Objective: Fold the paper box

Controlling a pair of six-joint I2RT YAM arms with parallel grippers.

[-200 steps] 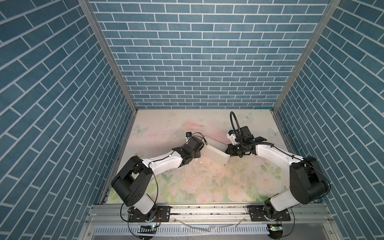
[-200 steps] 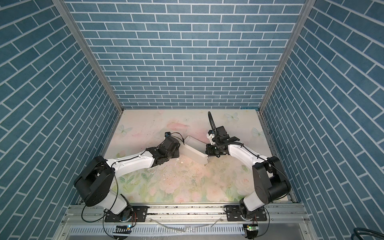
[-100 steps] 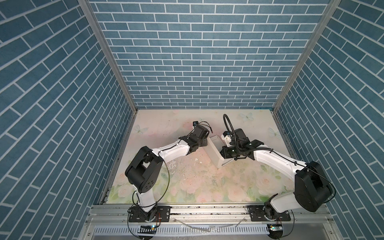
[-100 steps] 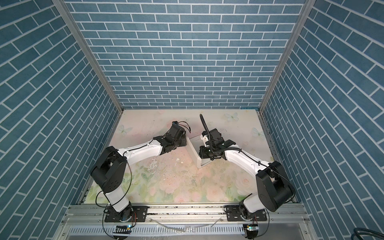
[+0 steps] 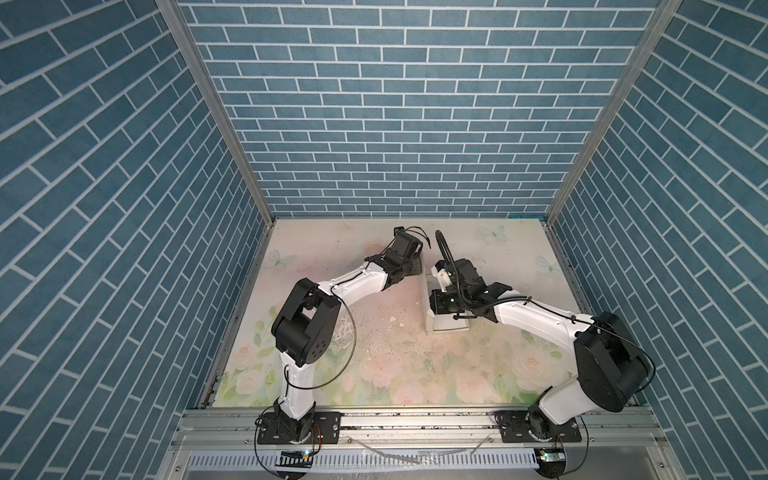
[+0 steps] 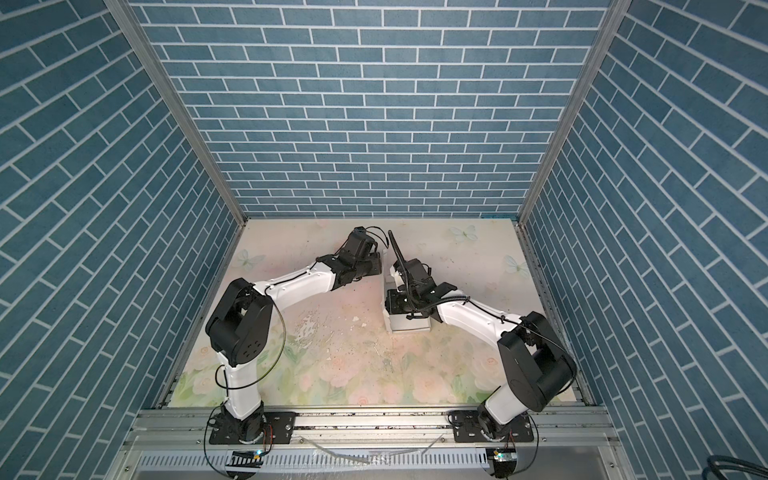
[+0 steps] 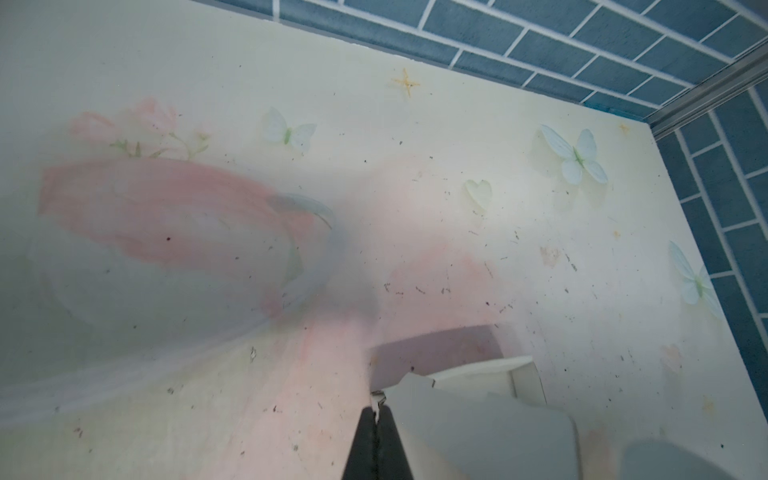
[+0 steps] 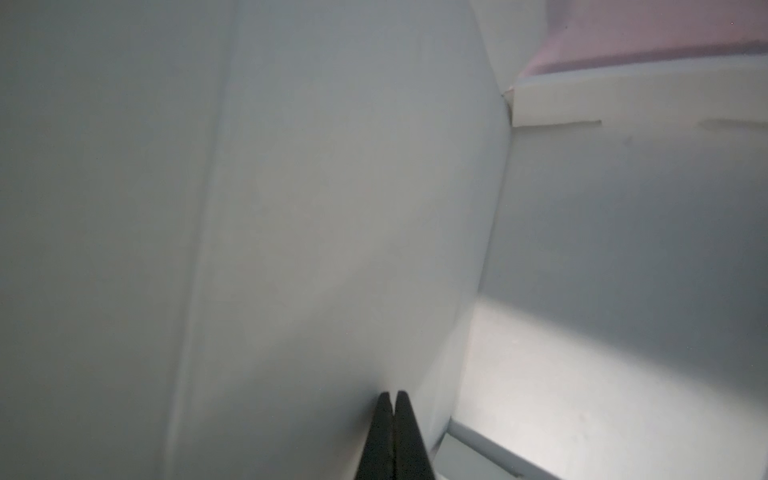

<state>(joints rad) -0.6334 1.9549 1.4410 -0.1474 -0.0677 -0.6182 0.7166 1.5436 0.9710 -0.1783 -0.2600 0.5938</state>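
The box [image 5: 451, 322] lies on the bench [image 5: 374, 353] between the 2 arms, partly formed, with at least 1 long wall standing. In both top views the right wrist covers most of it, and only the near end shows clearly [image 6: 409, 322].

The left jaws are clenched at the box's opposite end. The left wrist view shows a sliver of white card caught between their tips, at a corner of the box [image 7: 478, 424], so I judge they pinch that edge. The right jaws are clenched on nothing. They sit inside the box, tips close to or touching the inner face of a wall [image 8: 332, 208], with a crease beside them and a cut slot [image 8: 557, 122] on the panel further ahead.

The step looks like setting a wall upright and seating it, with the fold about halfway done.

To do it well:
1. The left pinch should act as an anchor only, because pulling could tear the thin corner.
2. The right tips should press low, next to the crease, not mid-panel, where the card would bow.
3. They should slide along the fold towards the slot and not jab at 1 spot.
4. The tab should line up with the slot before any push.
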